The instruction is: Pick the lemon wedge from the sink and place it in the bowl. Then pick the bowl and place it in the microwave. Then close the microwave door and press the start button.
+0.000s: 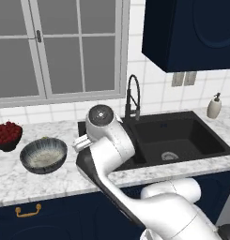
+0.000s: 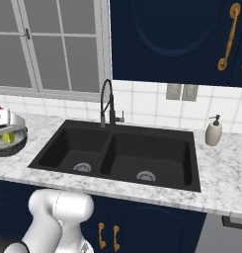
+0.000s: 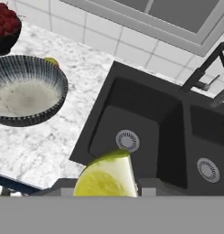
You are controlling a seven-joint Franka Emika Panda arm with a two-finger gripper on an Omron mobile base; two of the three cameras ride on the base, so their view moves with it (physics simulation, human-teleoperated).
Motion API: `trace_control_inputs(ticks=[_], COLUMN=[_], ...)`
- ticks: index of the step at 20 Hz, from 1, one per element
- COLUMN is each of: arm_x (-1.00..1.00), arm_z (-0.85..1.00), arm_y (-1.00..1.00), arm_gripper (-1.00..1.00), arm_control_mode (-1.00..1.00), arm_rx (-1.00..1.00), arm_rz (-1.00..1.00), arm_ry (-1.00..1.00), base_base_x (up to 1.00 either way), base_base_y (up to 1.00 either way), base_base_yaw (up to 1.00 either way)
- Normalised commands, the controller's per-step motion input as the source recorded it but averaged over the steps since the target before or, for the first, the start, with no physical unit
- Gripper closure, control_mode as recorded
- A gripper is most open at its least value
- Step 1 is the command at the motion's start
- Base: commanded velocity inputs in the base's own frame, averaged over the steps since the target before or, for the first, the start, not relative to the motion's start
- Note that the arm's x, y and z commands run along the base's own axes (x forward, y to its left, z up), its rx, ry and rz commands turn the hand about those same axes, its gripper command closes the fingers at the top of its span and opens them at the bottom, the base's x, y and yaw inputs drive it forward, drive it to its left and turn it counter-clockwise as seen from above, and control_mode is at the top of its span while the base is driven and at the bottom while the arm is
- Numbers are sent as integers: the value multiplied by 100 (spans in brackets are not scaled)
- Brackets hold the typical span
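The yellow lemon wedge (image 3: 109,176) sits right at the bottom of the hand view, with my gripper (image 3: 109,185) shut on it and its fingertips showing on either side of the fruit. It hangs over the counter edge beside the left basin of the black sink (image 3: 145,119). The grey-blue streaked bowl (image 3: 26,91) stands on the marble to the left, its pale inside bare. From the left base view, the bowl (image 1: 43,154) is left of my hand (image 1: 81,142), and the sink (image 1: 182,136) lies to the right. The microwave and its door are out of view.
A dark bowl of red fruit (image 1: 6,135) stands behind and left of the bowl. A small yellow thing (image 3: 51,61) peeks out behind the bowl's rim. The black spring-neck faucet (image 2: 108,104) rises behind the sink, and a soap dispenser (image 2: 213,132) stands at its right.
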Motion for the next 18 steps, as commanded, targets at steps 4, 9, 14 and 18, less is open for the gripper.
trace_control_inputs(ticks=[4, 9, 14, 18], arm_x=[28, 33, 46, 56], arm_z=[16, -27, -52, -43], arm_y=[91, 66, 48, 35], arm_gripper=[100, 100, 100, 100], arm_control_mode=[-100, -100, -100, -100], arm_rx=[0, 0, 0, 0], arm_rz=[0, 0, 0, 0], arm_ry=[6, 7, 11, 18], base_base_x=[0, 0, 0, 0], base_base_y=[0, 0, 0, 0], base_base_yaw=[0, 0, 0, 0])
